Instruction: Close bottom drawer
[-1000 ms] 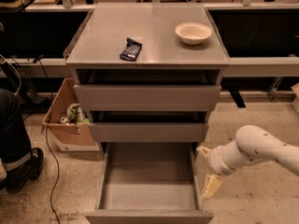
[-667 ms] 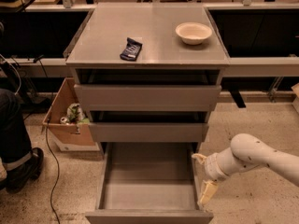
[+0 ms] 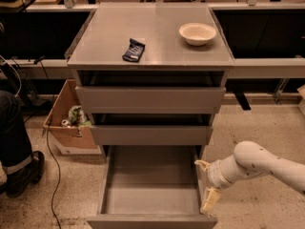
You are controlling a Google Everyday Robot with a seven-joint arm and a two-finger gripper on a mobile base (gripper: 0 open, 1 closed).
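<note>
The bottom drawer of the grey cabinet is pulled far out, showing its long grey tray interior; its front lies at the bottom edge of the view. The two drawers above it are nearly closed. My gripper hangs on the white arm from the right, just outside the drawer's right side wall, near its front corner. One cream finger points down beside the wall.
On the cabinet top lie a dark snack packet and a white bowl. A cardboard box with rubbish stands on the floor at the left. A person's leg and shoe are at the far left.
My arm and gripper have shifted down, closer to the drawer's right side. The drawer has not moved.
</note>
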